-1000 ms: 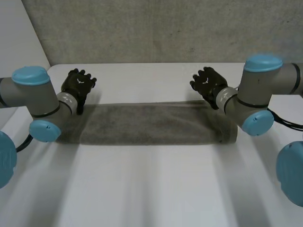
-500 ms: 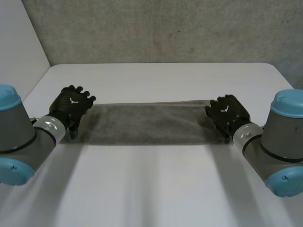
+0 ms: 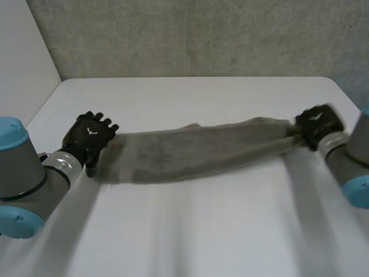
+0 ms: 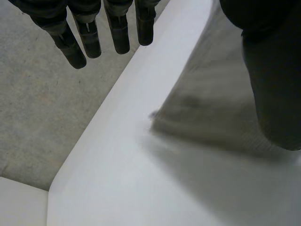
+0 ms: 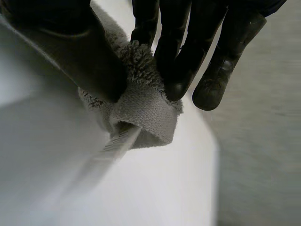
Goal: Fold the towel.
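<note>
**Right hand (image 3: 316,123):** pinching. Its fingers (image 5: 176,56) and thumb clamp the bunched right end of the towel (image 3: 196,149). The terry pile crumples in the pinch, and a flat woven hem band sticks out just beyond it.

**Left hand (image 3: 89,137):** spread. In its wrist view the fingers (image 4: 94,40) are straight, stand apart from the thumb and pinch nothing. The towel's left end lies on the table (image 3: 202,231) beside the thumb. You cannot tell from these views whether the thumb rests on the cloth.

**Towel:** 1 long, narrow grey band runs across the table from the left hand to the right hand, slanting toward the far right. It lies flat near the table's left edge and gathers almost to a rope at the right.

**Handling, as judged:**
- The cloth is light, soft and limp. The rough pile should grip well, and it is neither slippery nor fragile.
- Expect sag and twist between 2 holds, and drag on the table.
- Take it at the end corners or along the hem band, where the weave is flat and firm.
- A bunched pinch narrows the cloth, so spread it before you fold.
- With the left end unheld, a pull from the right would likely slide it.

**Markings:** the towel shows a pale label tag at its right end, but no legible brand or writing. The back of the left hand carries 1 small white mark (image 3: 90,131), which is not readable.
</note>
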Available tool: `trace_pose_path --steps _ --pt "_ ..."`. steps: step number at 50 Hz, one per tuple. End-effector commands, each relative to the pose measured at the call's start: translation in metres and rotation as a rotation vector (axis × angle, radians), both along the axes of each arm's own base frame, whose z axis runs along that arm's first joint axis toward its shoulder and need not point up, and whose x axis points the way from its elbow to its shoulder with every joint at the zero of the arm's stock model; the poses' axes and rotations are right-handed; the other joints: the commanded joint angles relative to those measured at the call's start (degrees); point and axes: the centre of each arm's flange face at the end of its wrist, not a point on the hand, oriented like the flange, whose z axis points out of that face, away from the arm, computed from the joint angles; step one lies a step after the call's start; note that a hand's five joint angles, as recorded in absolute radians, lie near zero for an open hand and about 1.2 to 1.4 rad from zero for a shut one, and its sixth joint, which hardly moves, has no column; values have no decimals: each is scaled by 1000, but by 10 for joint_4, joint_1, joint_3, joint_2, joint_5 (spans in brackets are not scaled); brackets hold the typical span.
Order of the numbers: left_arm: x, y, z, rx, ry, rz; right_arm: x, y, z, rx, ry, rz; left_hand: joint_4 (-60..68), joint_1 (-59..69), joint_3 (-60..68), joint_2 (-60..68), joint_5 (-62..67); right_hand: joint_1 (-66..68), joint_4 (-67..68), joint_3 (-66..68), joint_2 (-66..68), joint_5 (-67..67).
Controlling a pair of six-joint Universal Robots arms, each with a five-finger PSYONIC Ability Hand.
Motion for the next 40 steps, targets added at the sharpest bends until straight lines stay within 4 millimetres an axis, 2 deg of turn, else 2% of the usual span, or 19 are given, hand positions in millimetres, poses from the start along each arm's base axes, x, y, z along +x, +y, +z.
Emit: trace_pose_path --steps 1,2,4,5,6,7,8,9,10,12,13,17,18,20,21,23,32,36,40 --pt "2 -2 3 -8 3 8 -19 -23 59 -210 180 -45 -48 -46 -36 -44 -123 77 38 52 75 57" --pt "2 -2 3 -8 3 8 -19 -23 59 -210 180 -44 -48 -46 -36 -44 -123 77 38 52 75 57" --pt "3 -3 4 -11 4 10 42 -2 71 -274 165 108 -48 -46 -36 -44 -123 77 38 52 75 57" --pt "3 -3 4 -11 4 10 42 -2 71 -275 165 109 -48 -46 -36 -44 -123 77 38 52 75 57" --pt "3 -4 4 -12 5 10 76 13 75 -302 138 195 -48 -46 -36 -44 -123 77 38 52 75 57" --pt "3 -4 4 -12 5 10 77 13 75 -302 137 196 -48 -46 -36 -44 -123 77 38 52 75 57" --pt "3 -4 4 -12 5 10 106 29 73 -309 116 273 -48 -46 -36 -44 -123 77 38 52 75 57" --pt "3 -4 4 -12 5 11 136 50 66 -308 103 356 -48 -46 -36 -44 -123 77 38 52 75 57" --pt "3 -4 4 -12 5 11 137 50 66 -308 103 357 -48 -46 -36 -44 -123 77 38 52 75 57" --pt "4 -4 4 -11 5 13 186 95 48 -293 100 518 -48 -46 -36 -44 -123 77 38 52 75 57" --pt "4 -4 4 -11 5 13 186 95 48 -293 100 519 -48 -46 -36 -44 -123 77 38 52 75 57" --pt "4 -3 2 -6 4 13 234 156 17 -262 97 695 -48 -46 -36 -44 -123 3 -37 -23 1 -17" --pt "4 -3 2 -6 4 13 234 156 17 -262 97 696 -48 -46 -36 -44 -123 2 -38 -23 0 -18" --pt "4 -3 2 -5 4 13 244 174 2 -233 99 744 -48 -46 -36 -44 -123 -344 -384 -370 -346 -364" --pt "4 -3 2 -5 4 13 244 174 2 -233 99 744 -48 -46 -36 -44 -123 -346 -386 -372 -348 -366" --pt "4 -3 2 -5 4 13 243 178 -6 -208 106 760 -48 -46 -36 -44 -123 -623 -662 -648 -625 -643" --pt "2 -3 1 -3 3 8 229 168 -3 -185 113 717 -48 -46 -36 -44 -123 -623 -662 -648 -625 -643" --pt "-4 2 2 1 15 -12 186 132 20 -149 72 584 -48 -46 -36 -44 -123 -623 -662 -648 -625 -643" --pt "-16 10 5 6 46 -55 159 123 22 -95 29 512 -46 -44 -34 -43 -121 -623 -662 -648 -625 -643"
